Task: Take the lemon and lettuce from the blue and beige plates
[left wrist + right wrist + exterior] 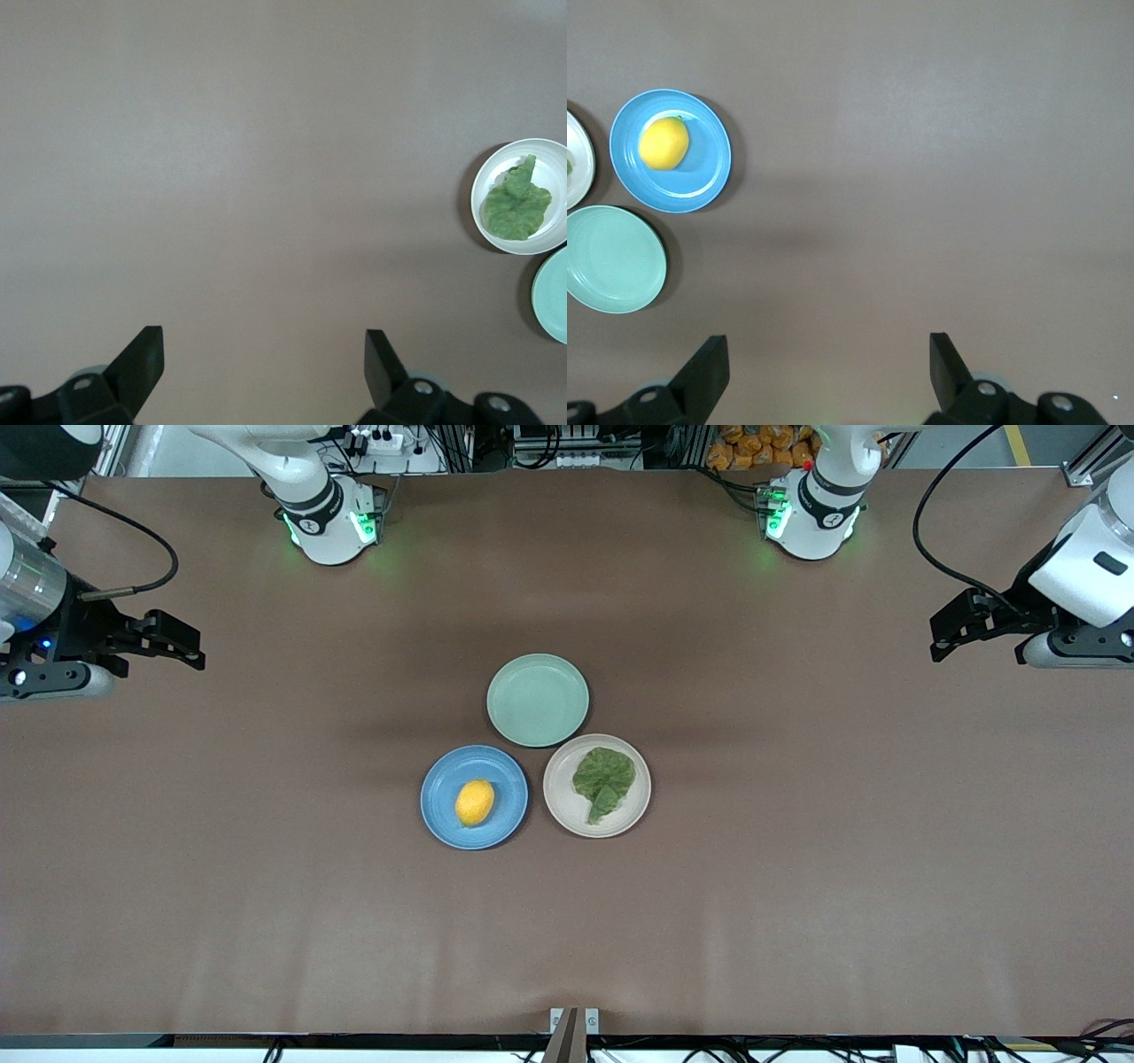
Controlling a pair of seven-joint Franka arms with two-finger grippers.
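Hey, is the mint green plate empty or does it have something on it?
Empty. The green plate shows only its bare surface, while the lemon sits on the blue plate and the lettuce on the beige plate.

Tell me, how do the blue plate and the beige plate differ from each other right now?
The blue plate holds a small yellow lemon; the beige plate holds a flat, crinkled green lettuce leaf. The blue plate lies toward the right arm's end of the table, the beige plate toward the left arm's end. Both are round, shallow, look the same size and sit side by side, neither touched by a gripper.
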